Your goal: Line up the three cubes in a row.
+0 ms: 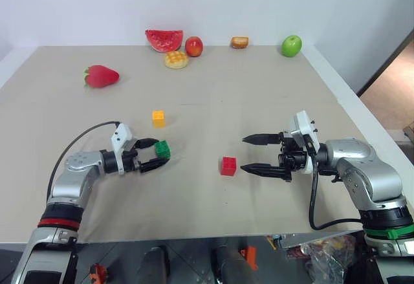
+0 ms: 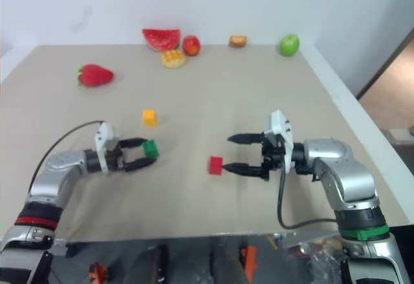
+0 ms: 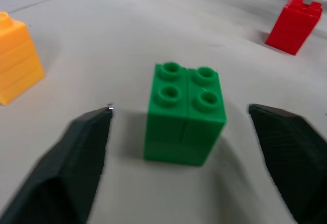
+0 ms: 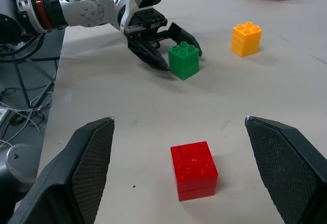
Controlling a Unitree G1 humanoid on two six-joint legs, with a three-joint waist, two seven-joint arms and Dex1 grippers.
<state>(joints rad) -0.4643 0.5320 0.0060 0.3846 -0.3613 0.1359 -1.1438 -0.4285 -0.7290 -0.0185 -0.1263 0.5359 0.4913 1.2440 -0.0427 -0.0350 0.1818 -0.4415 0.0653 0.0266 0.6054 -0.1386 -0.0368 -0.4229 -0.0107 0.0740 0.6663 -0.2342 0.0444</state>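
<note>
- Green cube [image 3: 184,114] upright on the beige table [image 1: 259,103], studs up, between the fingers of the left gripper [image 1: 157,155]; gaps visible on both sides, nothing grasped.
- Yellow cube [image 1: 158,118] just beyond the green cube, apart from it.
- Red cube [image 4: 194,170] to the right of the green cube, well apart.
- Right gripper [image 1: 257,154] just right of the red cube, fingers spread wide, empty.

In the left wrist view the yellow cube [image 3: 18,60] is cut by the picture's edge. The left tool [image 1: 157,155] does not touch the green cube [image 1: 162,149]. The small toy [image 1: 239,42] at the far edge is too small to identify, perhaps bread.
</note>
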